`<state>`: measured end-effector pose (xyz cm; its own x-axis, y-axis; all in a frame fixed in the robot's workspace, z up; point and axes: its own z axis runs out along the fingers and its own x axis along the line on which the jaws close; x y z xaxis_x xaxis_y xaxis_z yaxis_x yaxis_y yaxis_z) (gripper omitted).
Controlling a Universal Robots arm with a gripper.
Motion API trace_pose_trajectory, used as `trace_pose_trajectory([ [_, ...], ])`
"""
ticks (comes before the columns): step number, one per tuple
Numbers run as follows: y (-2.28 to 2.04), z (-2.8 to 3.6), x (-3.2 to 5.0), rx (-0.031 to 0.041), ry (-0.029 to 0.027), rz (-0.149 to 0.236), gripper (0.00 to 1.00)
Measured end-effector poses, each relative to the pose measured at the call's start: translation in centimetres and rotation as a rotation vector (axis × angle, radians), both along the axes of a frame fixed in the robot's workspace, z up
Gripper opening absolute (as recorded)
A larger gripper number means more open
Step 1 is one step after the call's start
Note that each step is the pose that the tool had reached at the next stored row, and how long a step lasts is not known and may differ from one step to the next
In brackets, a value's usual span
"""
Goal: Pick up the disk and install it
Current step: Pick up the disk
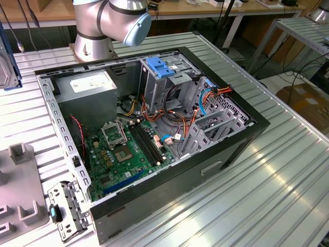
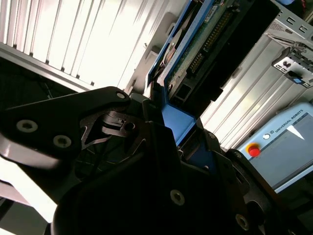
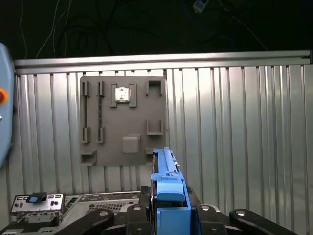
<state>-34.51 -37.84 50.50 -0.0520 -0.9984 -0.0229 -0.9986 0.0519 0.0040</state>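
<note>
One ribbed metal table [image 1: 288,170] is seen to carry everything. An open black computer case [image 1: 226,154] is laid on its side on it. The motherboard [image 1: 128,149] is exposed. A metal cage with a blue plastic top [image 1: 162,69] is mounted at the far end, near a grey box with a white sticker [image 1: 85,85]. The arm [image 1: 108,20] is based on the table behind the case. A grey fixture plate [image 3: 122,125] is noted flat on the table at the exterior view's left, apart from the case.

In the first wrist view the gripper [image 3: 168,208] is recorded as pressed together on the disk [image 3: 165,169]. The disk is pinched edge-on, held above the table and outside the case. In the second wrist view its green circuit board face and a blue side rail [image 2: 178,120] are shown.

A small metal bracket with a blue latch [image 1: 64,211] is found lying just beside the case's near corner.
</note>
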Motion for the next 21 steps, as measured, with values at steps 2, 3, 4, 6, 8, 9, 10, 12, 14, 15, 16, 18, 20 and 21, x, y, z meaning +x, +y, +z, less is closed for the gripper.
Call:
trace_pose_trajectory([
  [2, 0.0, 0.0, 0.18, 0.0, 0.0, 0.0, 0.37],
  [3, 0.0, 0.0, 0.32, 0.0, 0.0, 0.0, 0.37],
  [4, 0.0, 0.0, 0.42, 0.0, 0.0, 0.0, 0.37],
  [6, 0.0, -0.01, 0.66, 0.0, -0.0001, 0.0, 0.37],
  [8, 0.0, -0.01, 0.98, 0.0, -0.0001, 0.0, 0.37],
  [9, 0.0, -0.01, 1.13, 0.0, 0.0, 0.0, 0.37],
  [10, 0.0, -0.01, 1.35, 0.0, 0.0, 0.0, 0.37],
  [12, 0.0, -0.01, 1.56, 0.0, -0.0001, 0.0, 0.37],
  [14, 0.0, -0.01, 1.84, 0.0, 0.0, 0.0, 0.37],
  [15, 0.0, -0.01, 1.92, 0.0, 0.0, 0.0, 0.37],
  [16, 0.0, 0.0, 2.05, 0.0, 0.0, 0.0, 0.37],
  [18, 0.0, -0.01, 2.31, 0.0, -0.0001, 0.0, 0.37],
  [20, 0.0, -0.01, 2.54, 0.0, 0.0, 0.0, 0.37],
  [21, 0.0, -0.01, 2.62, 0.0, -0.0001, 0.0, 0.37],
])
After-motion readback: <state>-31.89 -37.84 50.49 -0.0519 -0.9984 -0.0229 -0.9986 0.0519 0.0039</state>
